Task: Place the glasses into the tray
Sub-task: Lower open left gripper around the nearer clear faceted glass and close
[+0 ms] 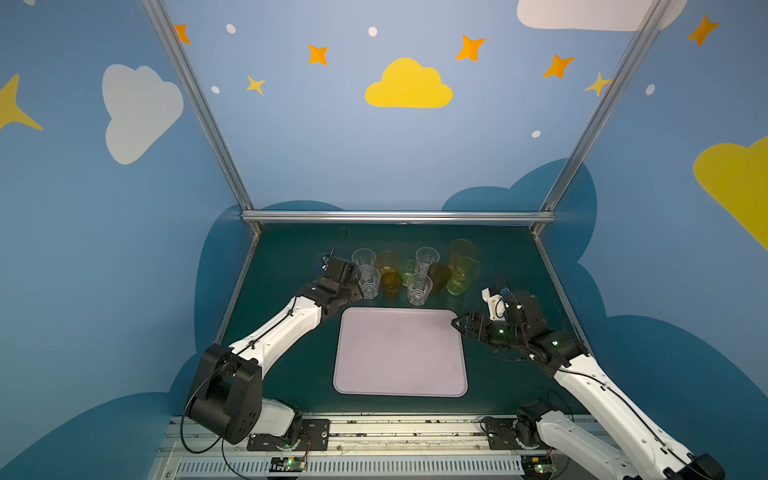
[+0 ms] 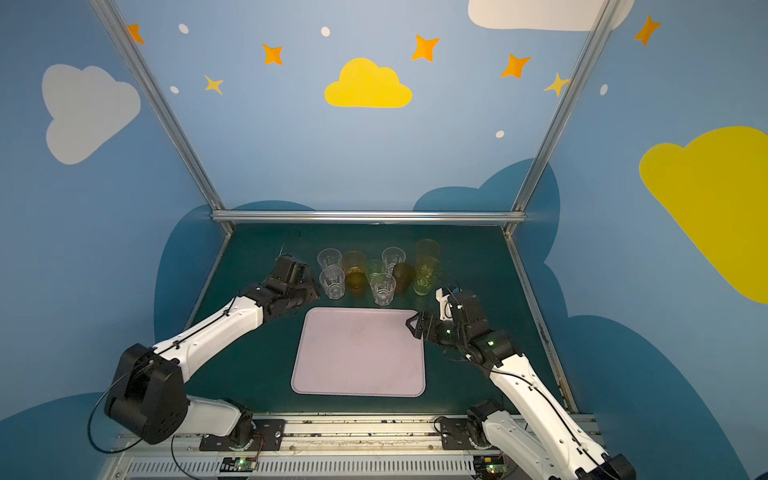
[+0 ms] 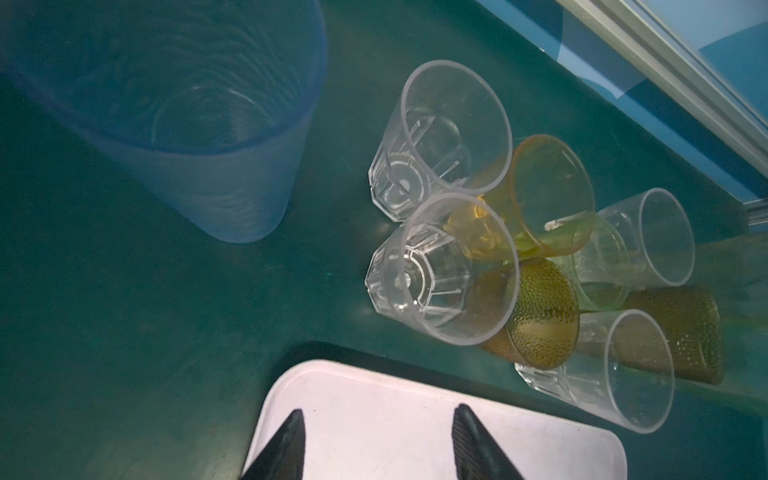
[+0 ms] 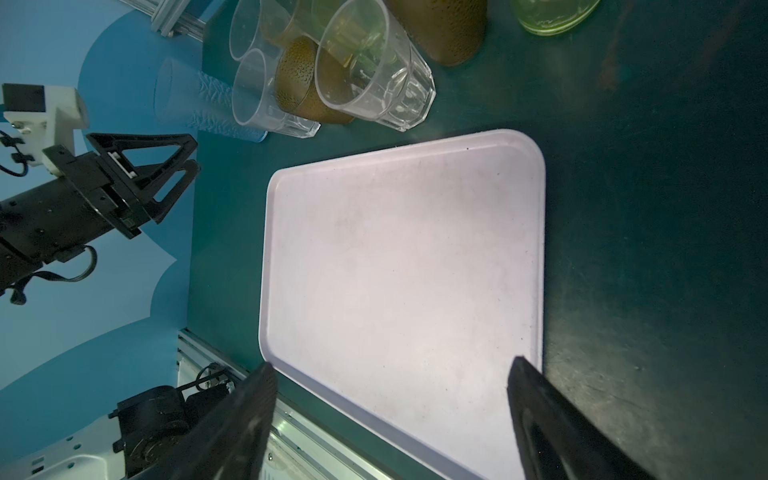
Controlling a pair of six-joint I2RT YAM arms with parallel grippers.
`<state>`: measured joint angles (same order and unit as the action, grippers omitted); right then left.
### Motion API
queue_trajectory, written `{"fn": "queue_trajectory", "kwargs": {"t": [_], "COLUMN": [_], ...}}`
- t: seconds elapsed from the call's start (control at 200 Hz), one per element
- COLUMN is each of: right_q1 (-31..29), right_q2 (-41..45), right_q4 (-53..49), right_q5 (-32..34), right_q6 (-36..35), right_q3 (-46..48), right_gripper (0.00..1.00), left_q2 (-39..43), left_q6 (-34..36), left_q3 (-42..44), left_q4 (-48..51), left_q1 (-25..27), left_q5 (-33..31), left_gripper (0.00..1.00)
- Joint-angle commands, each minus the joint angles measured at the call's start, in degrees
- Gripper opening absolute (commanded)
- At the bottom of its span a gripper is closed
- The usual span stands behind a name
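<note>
The glasses stand packed together on the green table behind the tray [image 1: 399,353]: clear faceted ones [image 1: 368,282] [image 1: 419,289], an amber one [image 1: 391,284], a brown one [image 1: 439,276] and a tall yellow-green one [image 1: 459,278]. A tall pale blue glass [image 3: 187,124] stands apart at the group's left. My left gripper [image 3: 378,411] is open and holds nothing; it hovers over the tray's corner [image 3: 291,374], beside the blue glass and the nearest clear glass [image 3: 440,270]. Above the tray's far right corner, my right gripper [image 4: 390,365] is wide open and empty. Nothing lies in the tray [image 4: 403,249].
An aluminium frame rail [image 1: 399,216] runs along the back of the table, with side rails left and right. The arms' base rail [image 1: 374,432] lies along the front edge. Blue painted walls enclose the table.
</note>
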<state>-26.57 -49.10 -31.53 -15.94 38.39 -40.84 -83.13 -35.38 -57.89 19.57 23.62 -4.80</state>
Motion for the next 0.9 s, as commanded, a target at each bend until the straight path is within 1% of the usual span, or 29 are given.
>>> {"fn": "queue_trajectory", "kwargs": {"t": [0.0, 0.11, 0.15, 0.18, 0.265, 0.315, 0.456, 0.506, 0.596, 0.841, 0.866, 0.896], "right_q1": [0.22, 0.22, 0.26, 0.21, 0.22, 0.23, 0.28, 0.25, 0.29, 0.34, 0.30, 0.30], "right_q2": [1.50, 2.33, 2.35, 2.43, 1.93, 1.28, -0.76, -1.41, -2.17, -2.36, -2.28, -2.23], "right_q4": [-0.78, -1.28, -1.22, -1.16, -0.83, -0.89, -0.90, -0.83, -0.83, -0.81, -0.75, -0.71], "right_q5": [2.78, 6.76, 7.59, 7.84, 8.29, 8.38, 7.91, 7.79, 7.73, 7.65, 7.64, 7.71], "right_q6": [-1.00, -1.54, -1.72, -1.92, -2.28, -2.45, -2.45, -2.44, -2.44, -2.28, -2.30, -2.27], "right_q3": [-0.33, -0.38, -0.29, -0.29, -0.20, -0.16, -0.45, -0.56, -0.63, -0.25, -0.16, -0.02], "right_gripper": [0.86, 0.86, 0.86, 0.86, 0.86, 0.86, 0.86, 0.86, 0.86, 0.86, 0.86, 0.86], "left_q2": [-2.93, -6.46, -7.60, -8.41, -10.42, -11.41, -13.64, -14.28, -15.47, -17.30, -17.50, -17.78], "left_q6": [1.88, 2.74, 2.90, 3.02, 3.45, 3.73, 4.24, 4.42, 4.74, 5.02, 5.13, 5.31], "left_q3": [-3.90, -7.06, -8.07, -8.79, -10.50, -11.26, -12.57, -12.90, -13.63, -14.62, -14.70, -14.84], "left_q4": [1.41, 2.69, 2.96, 3.36, 4.47, 4.92, 5.64, 5.71, 6.03, 6.09, 6.09, 6.09], "left_q1": [-0.53, -0.98, -1.21, -1.27, -1.65, -1.79, -2.10, -2.09, -2.26, -2.52, -2.58, -2.64], "left_q5": [-0.68, -0.79, -0.58, -0.27, 0.10, 0.06, 0.13, 0.22, 0.14, 0.22, 0.36, 0.55], "left_gripper": [0.54, 0.49, 0.45, 0.42, 0.41, 0.37, 0.37, 0.35, 0.36, 0.35, 0.33, 0.26]}}
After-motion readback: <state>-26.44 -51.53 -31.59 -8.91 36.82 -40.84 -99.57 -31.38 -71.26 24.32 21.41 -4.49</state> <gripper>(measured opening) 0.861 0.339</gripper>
